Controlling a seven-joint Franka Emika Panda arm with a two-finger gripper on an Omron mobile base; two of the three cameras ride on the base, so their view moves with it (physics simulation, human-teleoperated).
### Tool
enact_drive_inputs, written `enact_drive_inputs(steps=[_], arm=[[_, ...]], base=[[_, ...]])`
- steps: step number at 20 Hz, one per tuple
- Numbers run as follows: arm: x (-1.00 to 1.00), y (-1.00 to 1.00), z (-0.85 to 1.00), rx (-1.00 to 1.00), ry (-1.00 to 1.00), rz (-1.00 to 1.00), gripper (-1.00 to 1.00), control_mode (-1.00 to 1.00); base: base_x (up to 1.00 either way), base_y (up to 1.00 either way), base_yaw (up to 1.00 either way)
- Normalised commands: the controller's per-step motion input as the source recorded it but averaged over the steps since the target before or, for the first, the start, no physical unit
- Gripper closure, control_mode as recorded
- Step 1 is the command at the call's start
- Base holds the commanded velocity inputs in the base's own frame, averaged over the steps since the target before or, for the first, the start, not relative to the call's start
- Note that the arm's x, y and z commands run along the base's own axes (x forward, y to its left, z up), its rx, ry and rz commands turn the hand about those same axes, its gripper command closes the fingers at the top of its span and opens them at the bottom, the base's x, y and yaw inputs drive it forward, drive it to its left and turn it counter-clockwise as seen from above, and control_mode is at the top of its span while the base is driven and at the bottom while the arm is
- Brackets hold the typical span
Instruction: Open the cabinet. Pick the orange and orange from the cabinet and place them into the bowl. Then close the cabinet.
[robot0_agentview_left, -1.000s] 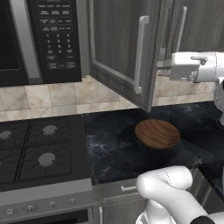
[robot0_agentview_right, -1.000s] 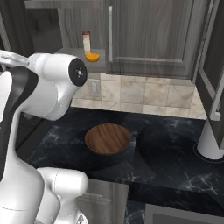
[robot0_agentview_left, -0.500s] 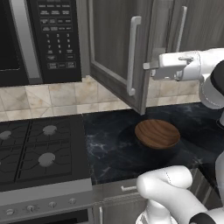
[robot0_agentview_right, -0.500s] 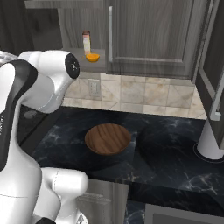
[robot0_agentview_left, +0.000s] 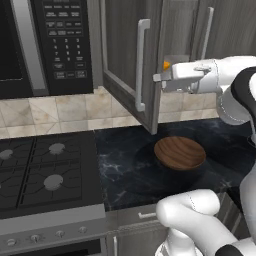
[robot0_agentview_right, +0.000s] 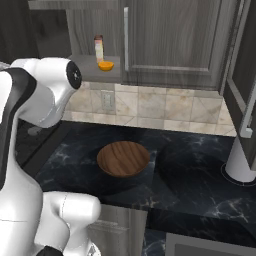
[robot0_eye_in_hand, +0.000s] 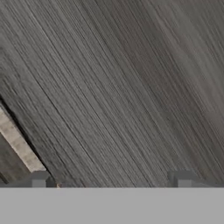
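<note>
Gripper (robot0_agentview_left: 159, 78) wide open, nothing held, tips right at edge of swung-out left cabinet door (robot0_agentview_left: 127, 60). Door's inner wood face close ahead of jaws in hand view, w/ both fingertips (robot0_eye_in_hand: 39, 178) far apart. Door handle (robot0_agentview_left: 140, 65) just beyond tips, on door's outer side. One orange (robot0_agentview_right: 105, 65) on cabinet shelf behind jaws, beside a bottle (robot0_agentview_right: 98, 48); 2nd orange can't tell. Bowl (robot0_agentview_left: 179, 152) on dark counter (robot0_agentview_left: 125, 170), well below jaws.

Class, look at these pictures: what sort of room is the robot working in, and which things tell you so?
A home kitchen, rendered. Clues: a gas stove beside a dark marble counter, a black microwave on the wall, and a grey wood-grain cabinet above a tiled backsplash.
</note>
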Motion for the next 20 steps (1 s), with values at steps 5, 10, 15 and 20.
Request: enact_drive_inputs(steps=[5, 10, 15, 20], arm=[[-0.16, -0.38, 0.18, 0.03, -0.03, -0.04, -1.0, -1.0], [-0.48, -0.17, 0.3, 0.0, -0.19, 0.0, -1.0, -1.0], [-0.64, -0.38, 0.21, -0.01, -0.29, -0.04, -1.0, -1.0], [-0.55, -0.63, -0.15, -0.14, -0.29, -0.17, -1.0, -1.0]], base=[[0.0, 0.0, 0.0], [0.0, 0.0, 0.0], [0.0, 0.0, 0.0], [0.0, 0.0, 0.0]])
